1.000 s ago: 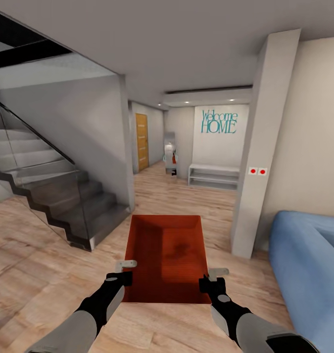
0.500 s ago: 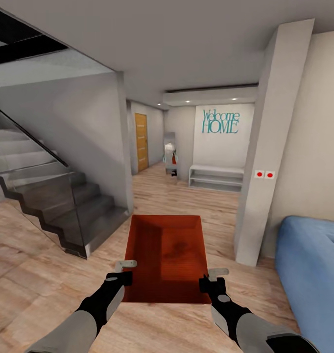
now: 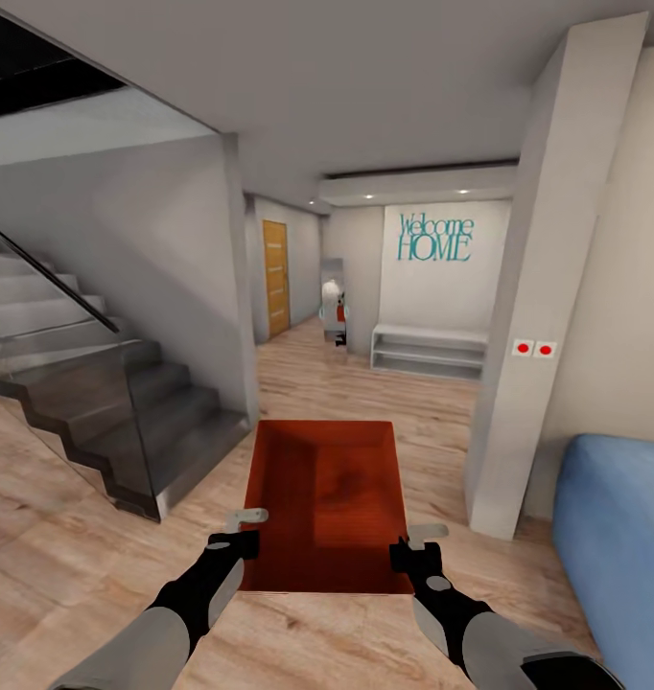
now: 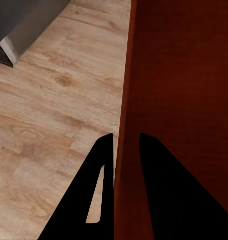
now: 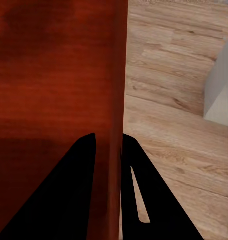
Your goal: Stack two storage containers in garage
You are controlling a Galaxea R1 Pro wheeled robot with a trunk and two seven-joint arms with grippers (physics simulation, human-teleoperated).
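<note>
Transit through the living room. The container [image 3: 325, 503] is carried level ahead of the robot, above the wood floor [image 3: 68, 537], between the stairs [image 3: 106, 412] and the sofa [image 3: 619, 537]. Left gripper [image 3: 243, 533] is clamped on the bin's left wall, right gripper [image 3: 415, 544] on its right wall; each wrist view shows one finger inside and one outside the thin wall [image 4: 125, 115]. Both arms reach forward, roughly parallel, forearms low, holding near the bin's rear end.

Risks, as judged: the grips sit far back, so the front could sag or twist on a sharp turn or stop; a thin wall may slip from the pads; the pillar [image 3: 548, 287] narrows the passage and the bin's front corner could clip it
</note>
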